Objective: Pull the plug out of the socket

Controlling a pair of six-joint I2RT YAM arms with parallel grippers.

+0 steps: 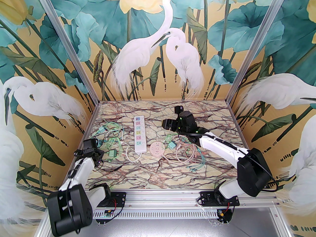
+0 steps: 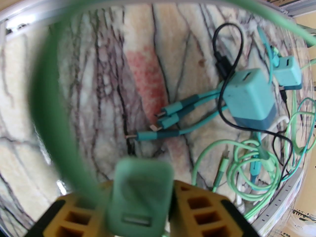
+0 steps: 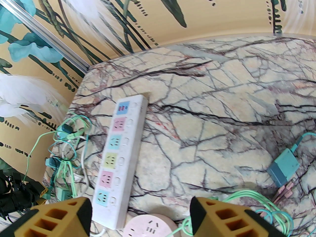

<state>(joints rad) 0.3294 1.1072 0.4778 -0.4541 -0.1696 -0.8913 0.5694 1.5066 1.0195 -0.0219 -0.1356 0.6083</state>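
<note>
The white socket strip (image 1: 139,134) lies in the middle of the table, and the right wrist view shows its coloured outlets (image 3: 123,157) with nothing plugged in. A pink round socket (image 1: 157,149) sits beside the strip's near end. A green plug (image 2: 140,181) with a looping green cable sits between the yellow fingers of my left gripper (image 2: 143,189), with a thin gap on its right side. From above, the plug (image 1: 112,153) is held between the fingers of the left gripper (image 1: 100,154). My right gripper (image 1: 166,125) is open and holds nothing, hovering to the right of the strip's far half.
Teal chargers (image 2: 249,100) (image 2: 288,70) and tangled green and black cables (image 1: 111,134) crowd the left side. Another teal charger (image 1: 172,146) with pink and green cables (image 1: 187,154) lies right of the pink socket. Painted walls close off three sides.
</note>
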